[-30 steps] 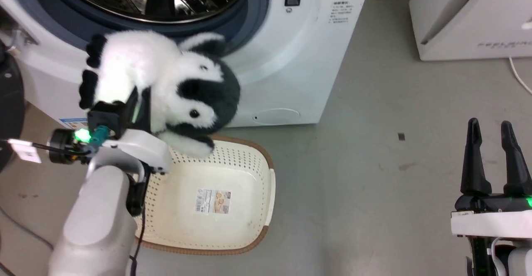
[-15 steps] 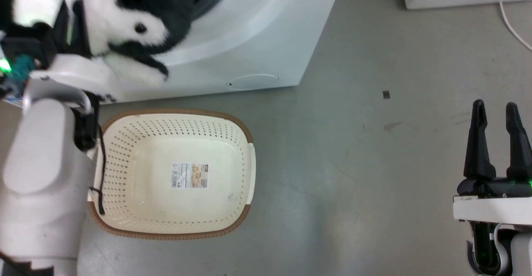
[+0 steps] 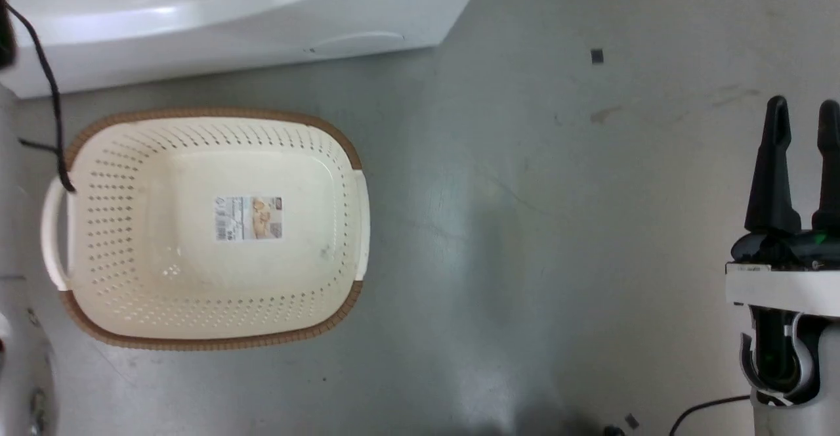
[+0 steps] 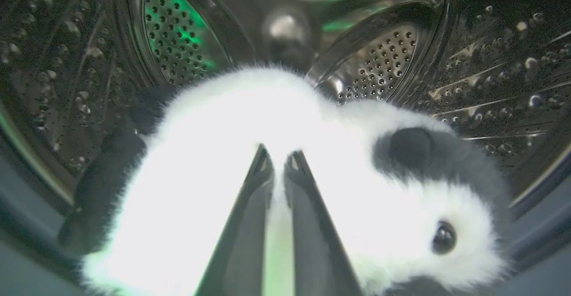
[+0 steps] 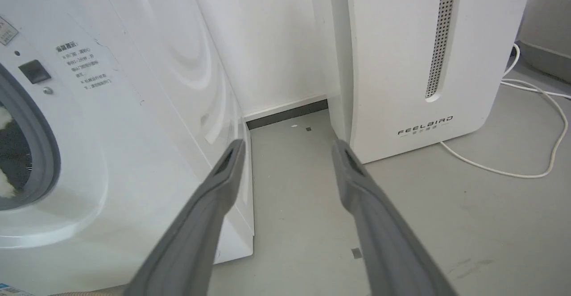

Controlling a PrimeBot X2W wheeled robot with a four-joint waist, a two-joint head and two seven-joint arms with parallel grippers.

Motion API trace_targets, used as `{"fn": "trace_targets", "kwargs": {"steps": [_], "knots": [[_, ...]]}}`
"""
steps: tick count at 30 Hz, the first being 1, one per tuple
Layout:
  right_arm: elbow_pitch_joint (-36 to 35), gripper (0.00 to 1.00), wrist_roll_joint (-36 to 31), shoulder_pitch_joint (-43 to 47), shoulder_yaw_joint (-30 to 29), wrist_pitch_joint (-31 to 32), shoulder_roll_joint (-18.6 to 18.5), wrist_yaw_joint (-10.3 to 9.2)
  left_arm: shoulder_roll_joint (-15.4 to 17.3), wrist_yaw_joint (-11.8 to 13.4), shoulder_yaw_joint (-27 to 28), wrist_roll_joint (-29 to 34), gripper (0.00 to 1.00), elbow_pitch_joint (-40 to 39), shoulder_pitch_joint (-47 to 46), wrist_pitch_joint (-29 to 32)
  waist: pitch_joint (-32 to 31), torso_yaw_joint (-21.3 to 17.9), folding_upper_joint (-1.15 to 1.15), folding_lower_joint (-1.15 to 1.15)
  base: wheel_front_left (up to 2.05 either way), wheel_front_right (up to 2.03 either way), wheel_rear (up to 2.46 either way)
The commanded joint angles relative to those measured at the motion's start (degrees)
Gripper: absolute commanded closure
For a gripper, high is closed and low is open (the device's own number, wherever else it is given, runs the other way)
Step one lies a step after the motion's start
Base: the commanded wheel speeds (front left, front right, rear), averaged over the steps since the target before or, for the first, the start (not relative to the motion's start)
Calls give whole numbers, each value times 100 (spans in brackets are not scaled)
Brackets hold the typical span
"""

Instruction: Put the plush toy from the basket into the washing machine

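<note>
While the left gripper point(image 4: 277, 155) reached in through the washer's porthole, its two fingers were closed almost together on a tuft of white fur on the panda's point(image 4: 214, 162) body. The panda lay sideways across the left wrist view, head to the right with one black eye and a black ear showing, black limbs to the left. The steel drum point(image 4: 178, 33) curved behind and around it, lit green in places. Whether the panda touched the drum wall could not be told.

In the head view the basket point(image 3: 210, 115) stood on the grey floor point(image 3: 525, 226) just in front of the washer point(image 3: 230, 35), apart from it, its label point(image 3: 249, 218) showing on the bottom. A black cable point(image 3: 49, 88) hung over its left rim.

The right gripper point(image 3: 804, 104) hovered over the floor well to the right of the basket, fingers apart and holding nothing. Its wrist view looked at the gap between the washer and a white FEELBIRD unit point(image 5: 401, 64), with a white cord point(image 5: 535, 171) lying on the floor beside that unit. A little fur showed inside the grey gasket point(image 5: 44, 153).
</note>
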Motion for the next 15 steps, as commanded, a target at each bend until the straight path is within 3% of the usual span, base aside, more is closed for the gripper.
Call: {"fn": "trace_targets", "kwargs": {"steps": [1,15], "knots": [[-31,0,56,-131,15,-25,-4,-4,97,-10,32,61,100,99,-412,-32,391,-173,0,-1,0,0,0],[-26,0,231,-345,73,-25,-4,-4,265,166,377,113,100,285,-1520,-32,1023,-388,0,-1,0,0,0]]}}
